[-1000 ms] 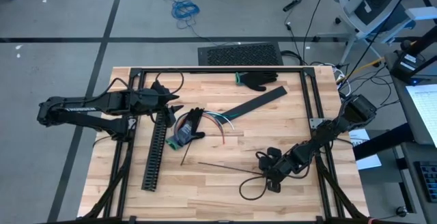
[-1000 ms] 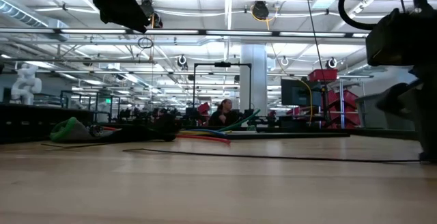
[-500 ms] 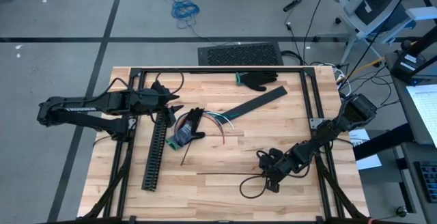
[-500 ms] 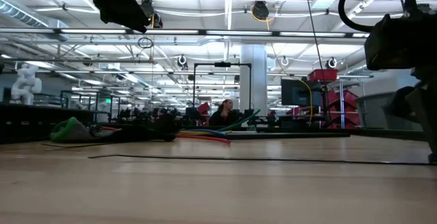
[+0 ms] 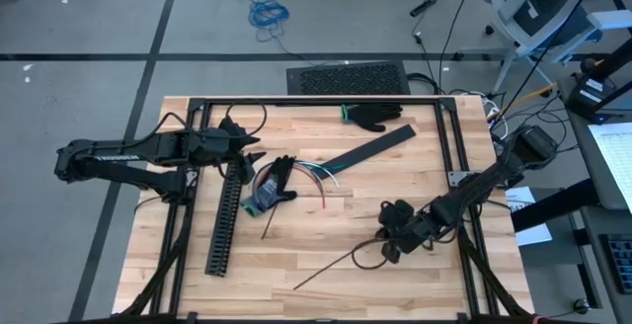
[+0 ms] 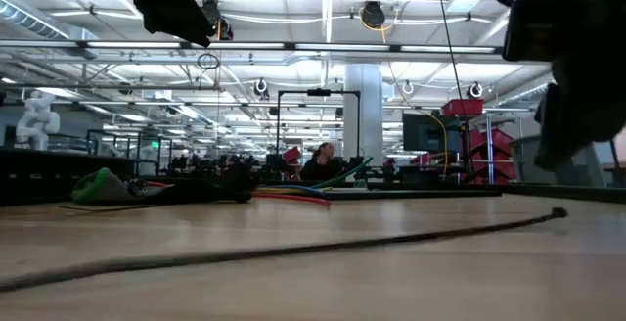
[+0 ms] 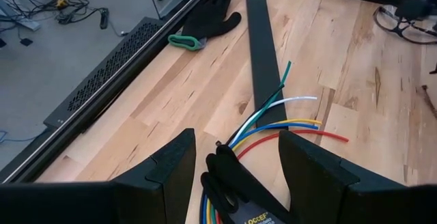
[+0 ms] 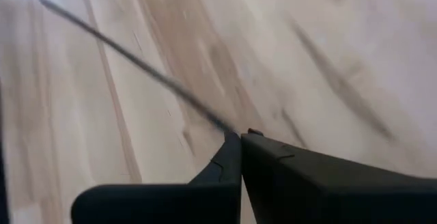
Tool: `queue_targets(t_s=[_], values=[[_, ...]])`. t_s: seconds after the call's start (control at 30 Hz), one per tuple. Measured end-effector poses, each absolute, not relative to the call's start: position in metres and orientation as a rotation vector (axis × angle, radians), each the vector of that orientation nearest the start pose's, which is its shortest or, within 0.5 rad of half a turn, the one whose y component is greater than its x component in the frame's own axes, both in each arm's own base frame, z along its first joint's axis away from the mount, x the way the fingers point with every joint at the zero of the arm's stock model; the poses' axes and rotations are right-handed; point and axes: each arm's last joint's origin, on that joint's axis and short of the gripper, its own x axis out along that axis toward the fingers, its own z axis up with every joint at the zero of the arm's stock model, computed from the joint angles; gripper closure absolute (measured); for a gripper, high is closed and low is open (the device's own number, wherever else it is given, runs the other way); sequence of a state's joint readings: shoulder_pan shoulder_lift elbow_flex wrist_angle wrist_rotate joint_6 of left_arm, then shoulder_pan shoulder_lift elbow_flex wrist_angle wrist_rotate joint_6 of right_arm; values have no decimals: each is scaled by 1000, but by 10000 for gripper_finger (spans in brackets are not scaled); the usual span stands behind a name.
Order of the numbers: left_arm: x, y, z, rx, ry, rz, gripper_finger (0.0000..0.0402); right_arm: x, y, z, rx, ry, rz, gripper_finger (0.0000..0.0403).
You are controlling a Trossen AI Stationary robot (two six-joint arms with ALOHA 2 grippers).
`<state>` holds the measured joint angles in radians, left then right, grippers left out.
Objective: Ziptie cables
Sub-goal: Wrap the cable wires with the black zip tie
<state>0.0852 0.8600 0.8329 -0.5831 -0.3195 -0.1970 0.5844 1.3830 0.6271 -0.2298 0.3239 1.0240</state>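
Butcher-block table (image 5: pixel 326 235) fills the middle of the high view, black frame rails around it. Left arm comes in from the left edge, left gripper (image 5: pixel 247 150) in the upper-left part of the tabletop, fingers (image 7: pixel 167 173) apart, nothing between them, hovering over the near end of the cables. Black slotted cable channel (image 5: pixel 224 215) runs down the left side of the table, just right of that arm. Flat black strip (image 5: pixel 367 150) lies diagonal in the upper middle. Right arm enters from the right edge, right gripper (image 5: pixel 387 250) at lower right of centre, fingers pressed together above one end of a thin black zip tie (image 5: pixel 331 270) that slants down-left across bare wood; in the low view the tie (image 6: pixel 293 251) arcs across the foreground. Black glove with green cuff (image 5: pixel 372 117) at top centre by the rail. Cables (image 5: pixel 281 179), coloured wires fanning right from a dark bundle, sit centre-left between channel and strip; wire tips (image 7: pixel 293 115) spread beside the strip.
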Motion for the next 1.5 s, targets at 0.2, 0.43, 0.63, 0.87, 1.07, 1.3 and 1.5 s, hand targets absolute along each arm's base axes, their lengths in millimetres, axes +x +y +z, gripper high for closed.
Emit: queue_targets(t_s=[0.2,0.43,0.63,0.87,1.07,1.3,1.5], values=[[171,24,302,-116,570,450,197,210,116,173,543,816,-247,403],[171,24,302,-116,570,450,197,210,121,162,473,945,-141,369],[171,24,302,-120,570,451,197,215,127,147,378,991,-83,274],[171,24,302,-121,570,451,197,218,127,130,246,1055,-61,213],[171,24,302,-116,568,466,197,220,128,126,220,1055,-49,228],[171,24,302,-112,567,478,197,220,128,126,201,1053,-42,253],[171,25,302,-112,567,481,197,224,129,119,198,1056,-44,259]])
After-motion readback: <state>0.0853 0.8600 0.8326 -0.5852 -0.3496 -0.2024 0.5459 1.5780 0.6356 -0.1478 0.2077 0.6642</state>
